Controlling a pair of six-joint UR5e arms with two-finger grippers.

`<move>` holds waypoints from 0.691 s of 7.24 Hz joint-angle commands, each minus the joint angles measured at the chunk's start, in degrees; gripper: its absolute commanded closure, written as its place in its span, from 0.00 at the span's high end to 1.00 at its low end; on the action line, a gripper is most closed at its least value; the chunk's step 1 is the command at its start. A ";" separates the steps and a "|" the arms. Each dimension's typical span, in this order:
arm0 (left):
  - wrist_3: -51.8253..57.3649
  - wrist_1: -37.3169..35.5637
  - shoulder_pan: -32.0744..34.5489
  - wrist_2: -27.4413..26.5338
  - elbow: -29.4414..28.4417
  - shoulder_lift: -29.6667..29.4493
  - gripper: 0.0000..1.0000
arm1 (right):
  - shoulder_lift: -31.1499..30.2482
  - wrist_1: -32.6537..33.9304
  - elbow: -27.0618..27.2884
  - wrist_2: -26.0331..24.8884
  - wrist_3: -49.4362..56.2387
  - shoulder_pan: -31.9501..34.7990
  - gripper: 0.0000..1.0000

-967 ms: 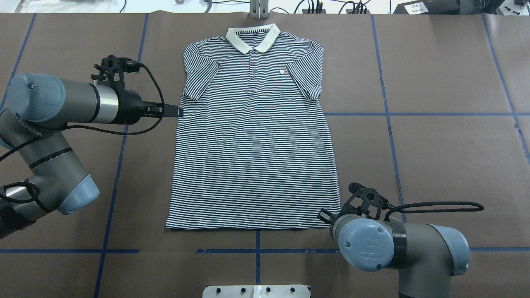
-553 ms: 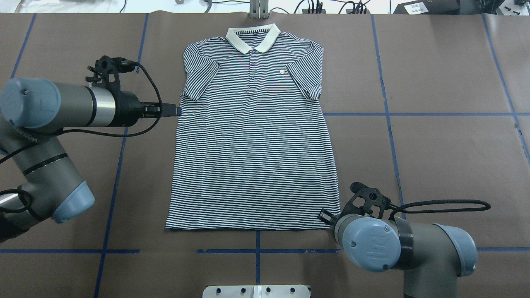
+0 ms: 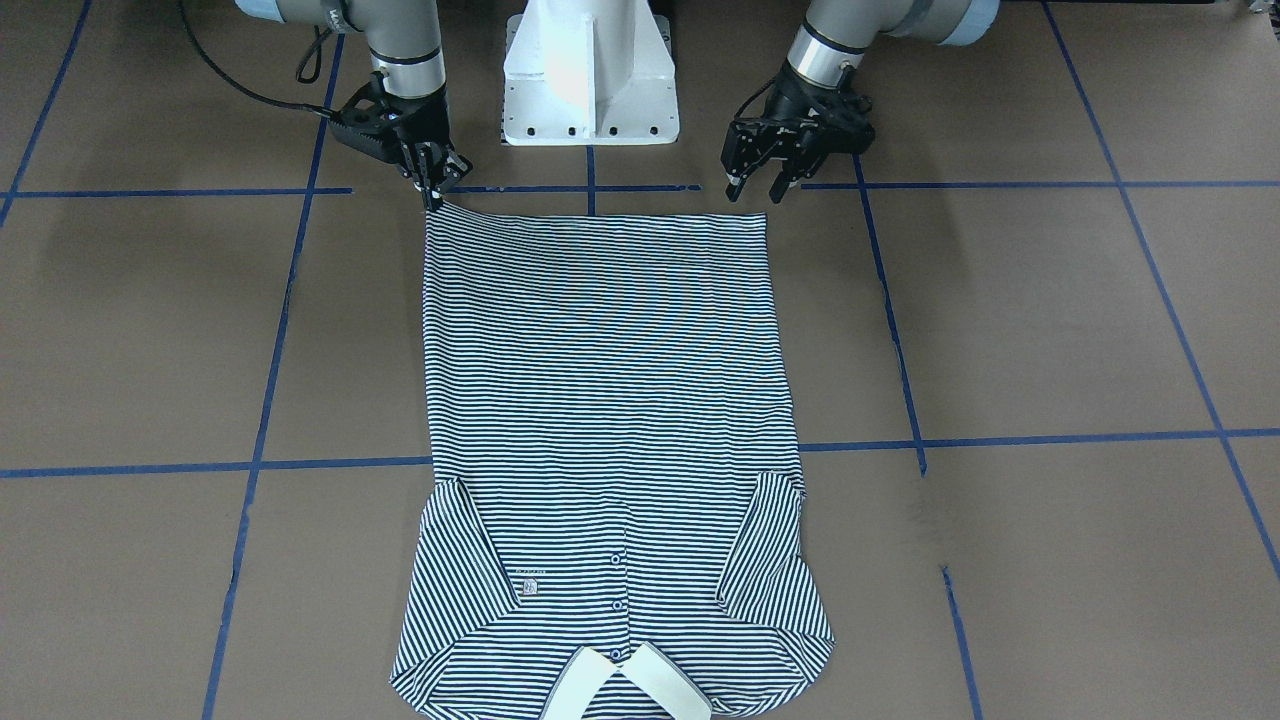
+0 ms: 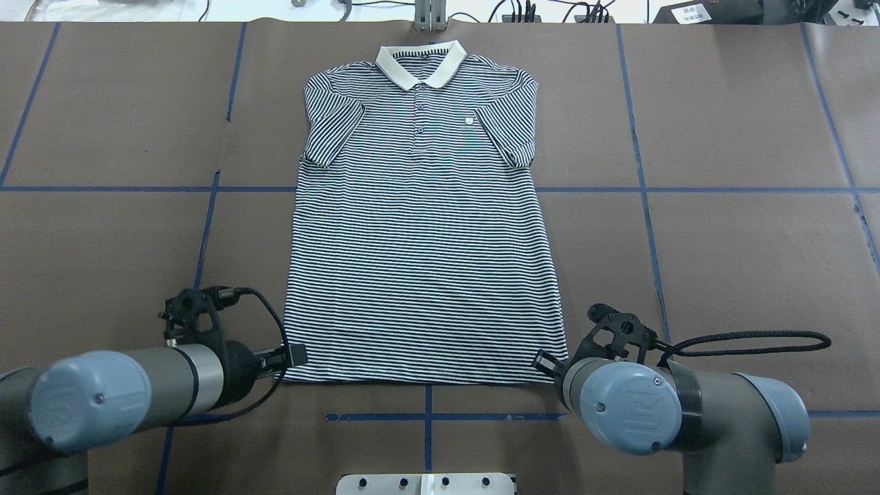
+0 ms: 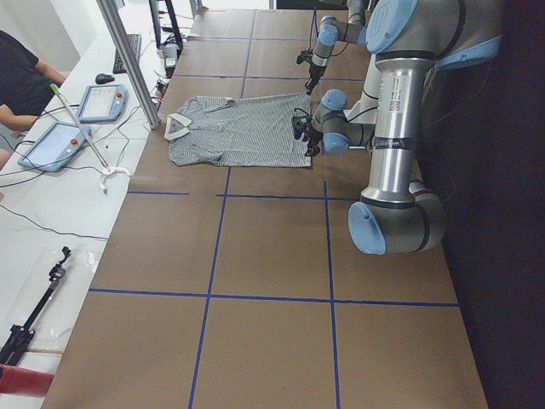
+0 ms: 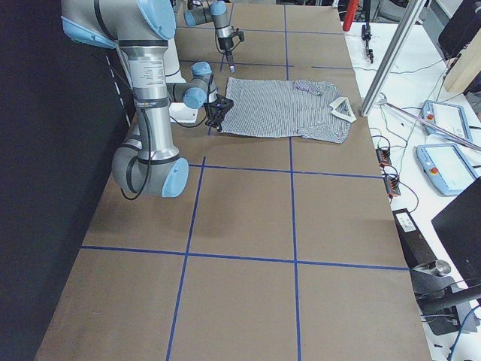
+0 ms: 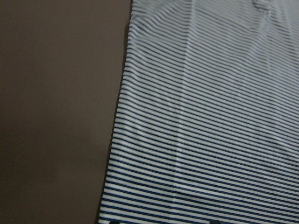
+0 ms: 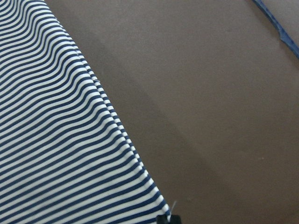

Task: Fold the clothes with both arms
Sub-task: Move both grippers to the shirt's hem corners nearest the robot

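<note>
The navy-and-white striped polo shirt (image 4: 419, 261) lies flat on the brown table, cream collar (image 4: 419, 62) at the far end and hem toward the robot. My left gripper (image 4: 295, 355) is at the hem's left corner; in the front view it (image 3: 755, 190) stands open just off that corner, not touching the cloth. My right gripper (image 3: 433, 195) is pinched shut on the hem's other corner, seen from overhead at the lower right of the shirt (image 4: 543, 361). The right wrist view shows the shirt's edge (image 8: 117, 135) running down to a black fingertip (image 8: 163, 219). Striped cloth (image 7: 210, 116) fills the right side of the left wrist view.
The white pedestal base (image 3: 590, 80) stands behind the hem between the arms. Blue tape lines (image 4: 646, 189) cross the table. Beyond the collar end stand a metal post (image 5: 128, 60) and tablets (image 5: 102, 100).
My left arm has swung from beside the shirt's left sleeve back toward the robot, down to the hem's left corner. The right arm has stayed nearly still.
</note>
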State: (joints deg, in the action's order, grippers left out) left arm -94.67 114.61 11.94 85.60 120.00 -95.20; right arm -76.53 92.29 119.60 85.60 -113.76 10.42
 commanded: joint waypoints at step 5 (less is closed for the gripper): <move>-2.01 -2.11 -3.32 -3.33 -4.07 -0.07 0.40 | -0.02 0.00 -0.07 0.00 0.03 0.04 0.00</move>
State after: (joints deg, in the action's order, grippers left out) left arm -96.67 112.54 8.64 82.18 116.09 -95.14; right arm -76.53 92.29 119.45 85.61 -113.73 10.46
